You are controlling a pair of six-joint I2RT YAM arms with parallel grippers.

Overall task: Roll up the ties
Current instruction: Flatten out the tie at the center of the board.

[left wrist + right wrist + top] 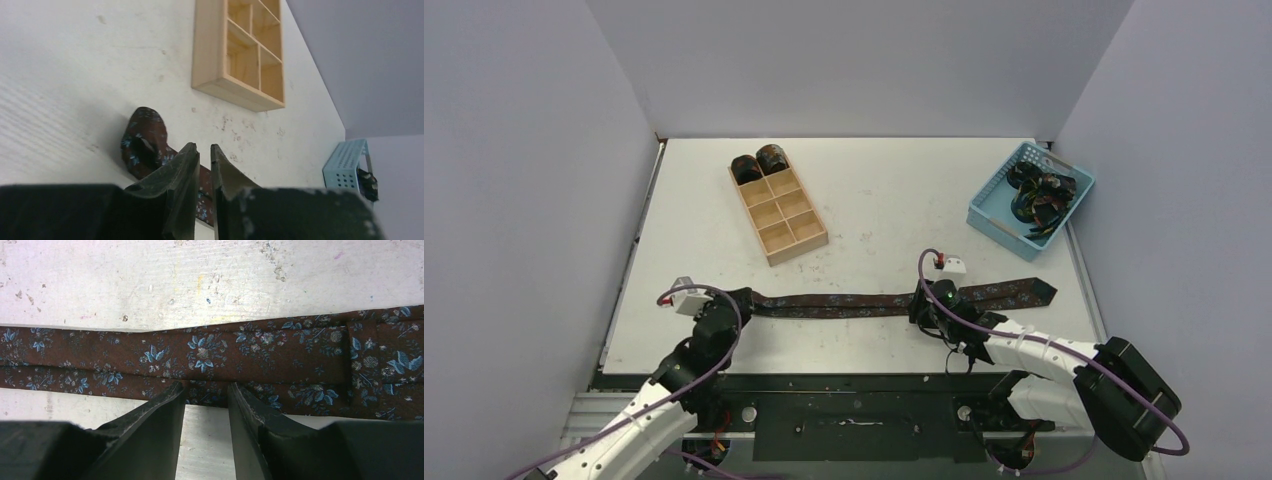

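Observation:
A dark brown tie (pixel 844 303) with small blue flowers lies flat across the table's near part, its pointed wide end at the right. My left gripper (pixel 742 300) is at its narrow left end. In the left wrist view that end (pixel 145 140) curls into a small loop beside my left gripper (pixel 203 146), whose jaws stand nearly together with nothing between them. My right gripper (pixel 924 302) sits over the tie's wider part. In the right wrist view the right gripper (pixel 206 386) is slightly open, its tips at the near edge of the tie (pixel 225 350).
A tan wooden tray (pixel 769 245) stands at the back left, with two rolled ties (pixel 746 168) in its far compartments. A light blue basket (pixel 984 210) at the back right holds loose ties (pixel 1039 195). The tray (pixel 235 95) and the basket (pixel 345 167) also show in the left wrist view.

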